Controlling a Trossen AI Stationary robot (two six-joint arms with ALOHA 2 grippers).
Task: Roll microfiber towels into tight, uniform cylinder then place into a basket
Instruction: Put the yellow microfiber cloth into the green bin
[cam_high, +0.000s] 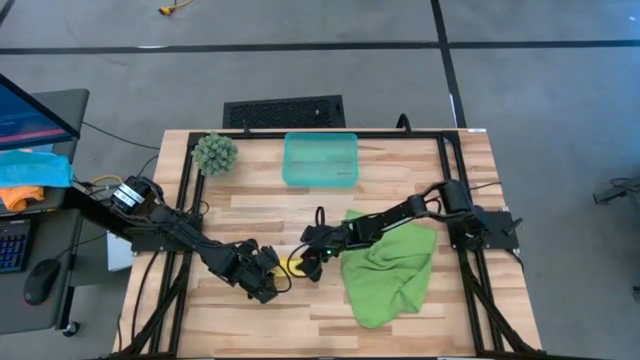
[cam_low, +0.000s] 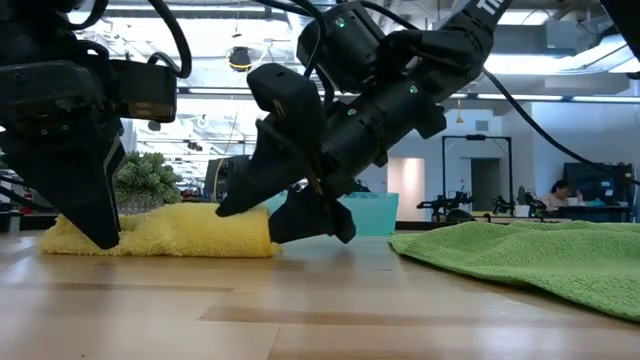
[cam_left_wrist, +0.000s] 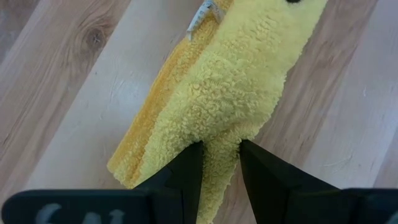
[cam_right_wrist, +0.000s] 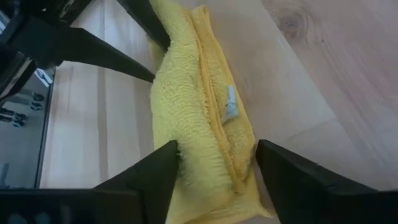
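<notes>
Not far along, I'd say. The yellow towel (cam_high: 291, 266) is a loose roll mid-table, the left gripper (cam_high: 268, 282) pinching its end, and the right gripper (cam_high: 312, 262) straddling the other end with fingers spread wide. The green towel (cam_high: 391, 268) lies rumpled to its right, and the basket (cam_high: 320, 160) at the far edge holds nothing.

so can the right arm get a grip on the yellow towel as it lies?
Probably yes. The right gripper has its fingers open astride one end of the rolled yellow towel, the cloth between them. The left gripper pinches the far end, out of the way.
</notes>
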